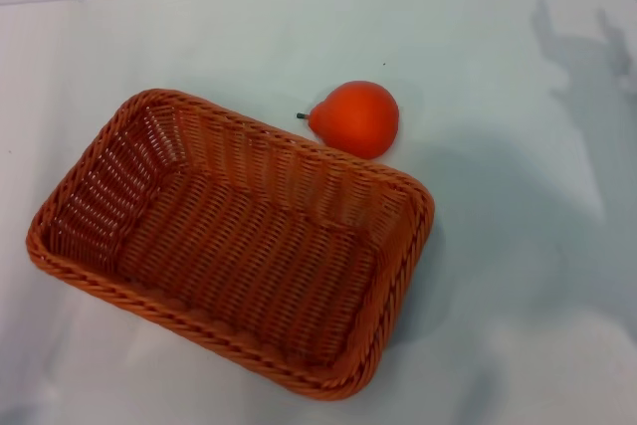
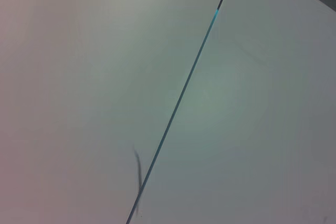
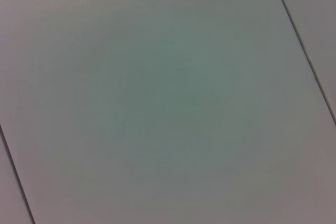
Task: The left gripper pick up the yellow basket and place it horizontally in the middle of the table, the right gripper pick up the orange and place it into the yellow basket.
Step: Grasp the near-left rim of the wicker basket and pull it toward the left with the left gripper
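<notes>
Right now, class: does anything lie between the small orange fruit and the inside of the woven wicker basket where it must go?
Only the basket's far wall does. The smooth orange fruit lies on the white table just outside the orange-brown woven wicker basket's far rim, and the basket is open and empty. Neither pincer is in view.

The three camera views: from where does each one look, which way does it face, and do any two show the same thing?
Head view: from the robot's head, forward and down at the orange-brown basket, the orange behind it and the table; no gripper shows.
Left wrist view: on the left arm, facing pale panels with a seam; no fingers show.
Right wrist view: on the right arm, facing similar pale panels; no fingers show.
Shared: both wrist views show seamed pale panels.
</notes>
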Robot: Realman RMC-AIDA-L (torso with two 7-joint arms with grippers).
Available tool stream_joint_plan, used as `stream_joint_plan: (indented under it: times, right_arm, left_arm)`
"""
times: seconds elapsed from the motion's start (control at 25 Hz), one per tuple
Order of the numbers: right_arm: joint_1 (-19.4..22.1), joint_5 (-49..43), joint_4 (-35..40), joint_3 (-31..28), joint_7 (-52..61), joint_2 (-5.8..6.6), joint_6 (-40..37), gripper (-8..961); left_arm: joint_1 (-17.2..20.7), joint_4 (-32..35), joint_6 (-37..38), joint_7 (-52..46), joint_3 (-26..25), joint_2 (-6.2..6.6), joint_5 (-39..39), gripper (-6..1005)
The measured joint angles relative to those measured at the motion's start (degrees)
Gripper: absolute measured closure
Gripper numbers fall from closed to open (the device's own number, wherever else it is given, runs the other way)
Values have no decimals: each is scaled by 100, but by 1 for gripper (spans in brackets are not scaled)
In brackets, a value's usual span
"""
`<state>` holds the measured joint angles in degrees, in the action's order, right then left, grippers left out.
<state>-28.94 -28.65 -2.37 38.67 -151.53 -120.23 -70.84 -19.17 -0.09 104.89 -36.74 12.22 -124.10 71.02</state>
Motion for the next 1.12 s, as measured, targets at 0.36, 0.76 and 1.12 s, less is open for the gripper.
stream_joint_plan:
  times: [0.36, 0.76, 1.12]
  right_arm:
    - [3, -11, 0, 0, 7, 0, 0, 126]
    - [-7, -6, 1, 0, 40, 15, 0, 127]
    - [-3, 9, 23, 0, 118, 19, 0, 126]
  left_arm:
    - [-9, 0, -9, 0, 1, 0, 0, 115]
    - [-35, 2127, -642, -2556, 1546, 186, 104, 136]
    - [-397, 5220, -897, -5900, 1881, 593, 2792, 154]
